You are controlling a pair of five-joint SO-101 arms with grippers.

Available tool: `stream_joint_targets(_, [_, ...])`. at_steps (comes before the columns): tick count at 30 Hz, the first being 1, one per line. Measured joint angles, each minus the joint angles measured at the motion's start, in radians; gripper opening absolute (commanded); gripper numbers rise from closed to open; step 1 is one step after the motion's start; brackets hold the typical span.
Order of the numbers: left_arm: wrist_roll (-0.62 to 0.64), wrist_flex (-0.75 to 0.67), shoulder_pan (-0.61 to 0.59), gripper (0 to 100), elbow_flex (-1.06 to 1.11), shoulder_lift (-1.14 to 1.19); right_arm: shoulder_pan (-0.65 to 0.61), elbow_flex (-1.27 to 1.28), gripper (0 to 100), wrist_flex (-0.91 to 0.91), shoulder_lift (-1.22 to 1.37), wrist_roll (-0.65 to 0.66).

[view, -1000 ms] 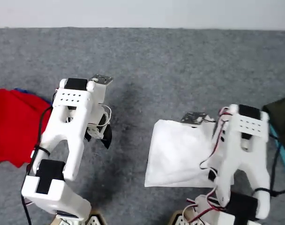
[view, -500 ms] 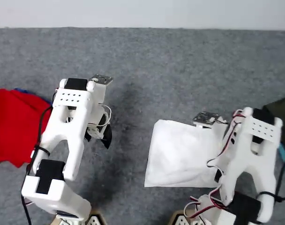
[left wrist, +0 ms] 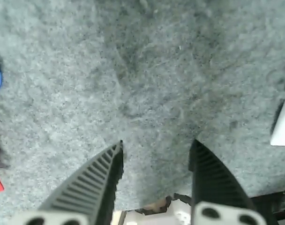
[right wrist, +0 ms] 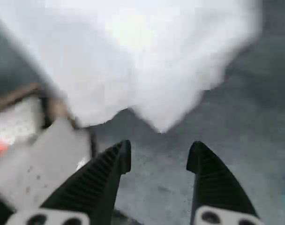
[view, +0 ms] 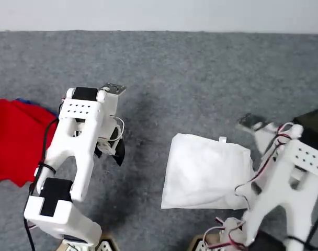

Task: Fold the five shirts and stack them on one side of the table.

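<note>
Grey felted tabletop (view: pixel 201 78), pale wall (view: pixel 159 14) along the top edge. White shirt (view: pixel 203 172) folded into a rumpled rectangle, lower right of centre; red shirt (view: pixel 12 138) at left edge. Left gripper (left wrist: pixel 157 145) and right gripper (right wrist: pixel 161 145) both spread, empty.

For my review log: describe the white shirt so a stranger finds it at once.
On the grey table, look beside the right arm. The white shirt lies folded there; the red shirt is far left, the dark shirt far right.
</note>
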Motion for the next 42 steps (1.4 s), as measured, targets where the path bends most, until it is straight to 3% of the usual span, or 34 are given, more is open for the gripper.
stream_joint_targets(3, [0.000,0.000,0.003,22,0.000,0.000,-0.012,-0.003,26.7,-0.086,-0.020,-0.278])
stream_joint_targets(7, [0.000,0.000,0.055,20,0.000,0.000,-0.115,0.037,45.7,-0.132,0.006,-0.628])
stream_joint_targets(11, [0.000,0.000,0.140,15,0.000,0.000,-0.184,0.037,56.6,-0.192,0.080,-0.793])
stream_joint_targets(17, [0.000,0.000,0.245,14,0.000,0.000,-0.249,0.037,56.6,-0.278,0.295,-0.825])
stream_joint_targets(26, [0.000,0.000,0.238,14,0.006,0.000,-0.255,-0.098,55.6,-0.301,0.657,-0.827])
stream_joint_targets(30, [0.000,0.000,0.239,14,0.035,0.000,-0.256,-0.232,43.5,-0.276,0.769,-0.827])
stream_joint_targets(36, [0.000,0.000,0.239,14,0.038,0.000,-0.272,-0.460,10.6,-0.158,0.933,-0.827])
stream_joint_targets(42, [0.000,0.000,0.239,14,0.038,0.000,-0.279,-0.623,7.5,-0.068,1.065,-0.723])
